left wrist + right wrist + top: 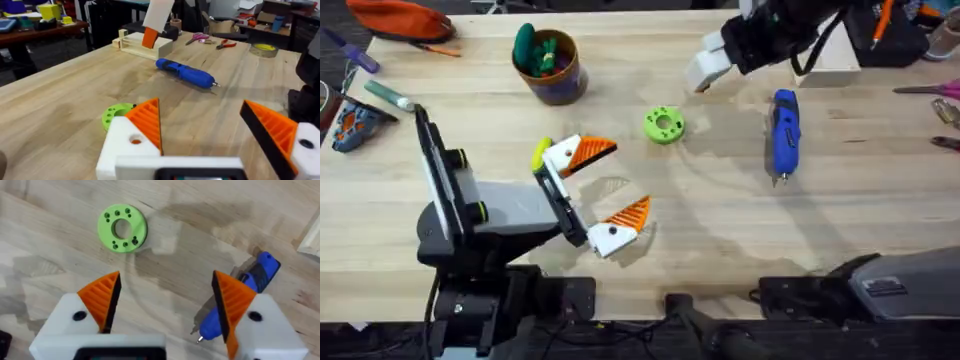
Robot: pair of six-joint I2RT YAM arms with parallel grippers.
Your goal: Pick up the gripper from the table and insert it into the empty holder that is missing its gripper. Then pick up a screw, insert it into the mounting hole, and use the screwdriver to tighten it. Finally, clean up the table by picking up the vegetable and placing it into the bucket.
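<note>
Found right gripper point(167, 280) above the table just beyond the green disc point(663, 125), jaws spread wide, nothing held. Found left gripper point(625, 178) near side of the disc, likewise wide and empty. Located screwdriver point(785, 125) flat on the table, right of the disc, tip toward the bases. Judged step: fetching the disc. Recommend descending onto the disc, closing firmly, keeping clear of the screwdriver. Noted vegetable point(540, 155) left of the disc, outside the bucket point(560, 85).

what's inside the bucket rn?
In the bucket, overhead shows a dark green toy standing up, with a yellow-green piece and a pink bit beside it. Whatever lies below them is covered by the toys and the bucket's wall.
</note>
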